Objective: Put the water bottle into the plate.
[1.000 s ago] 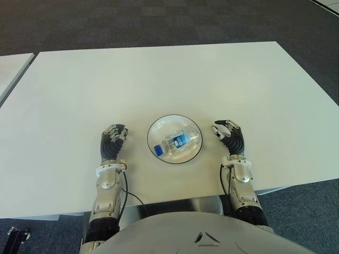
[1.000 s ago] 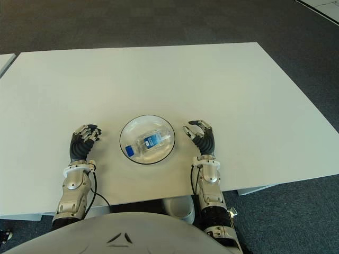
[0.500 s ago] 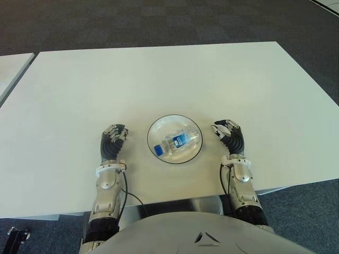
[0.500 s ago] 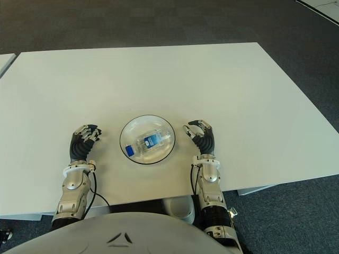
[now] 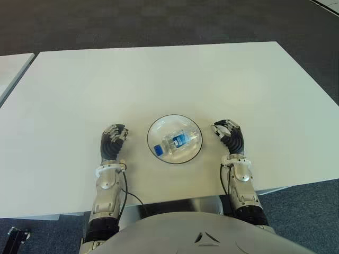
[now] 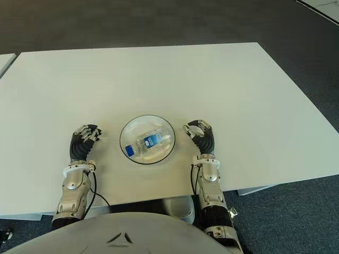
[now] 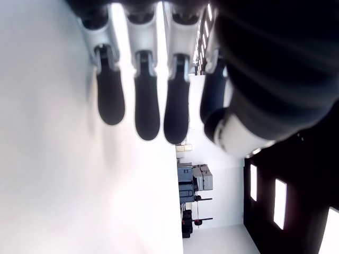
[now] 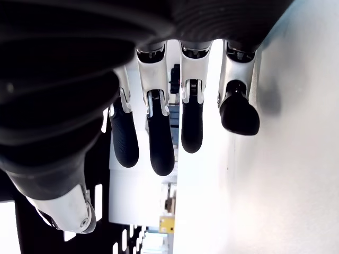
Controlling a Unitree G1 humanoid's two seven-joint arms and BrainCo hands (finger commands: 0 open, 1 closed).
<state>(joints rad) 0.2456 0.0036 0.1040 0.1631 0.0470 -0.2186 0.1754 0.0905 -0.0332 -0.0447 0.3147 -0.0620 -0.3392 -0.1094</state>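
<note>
A small clear water bottle (image 5: 177,141) with a blue cap and blue label lies on its side inside the white, dark-rimmed plate (image 5: 165,122) near the table's front edge. My left hand (image 5: 113,139) shows just left of the plate, apart from it, its fingers (image 7: 147,100) loosely bent and holding nothing. On the other side of the plate is my right hand (image 5: 229,135), also a short gap away, its fingers (image 8: 159,138) relaxed and holding nothing.
The white table (image 5: 159,74) stretches wide beyond and beside the plate. A second white tabletop (image 5: 10,66) shows at the far left, across a narrow gap. Dark carpet (image 5: 159,21) lies beyond the far edge.
My right hand has stayed in place beside the plate. Bottle, plate and left hand have not moved.
</note>
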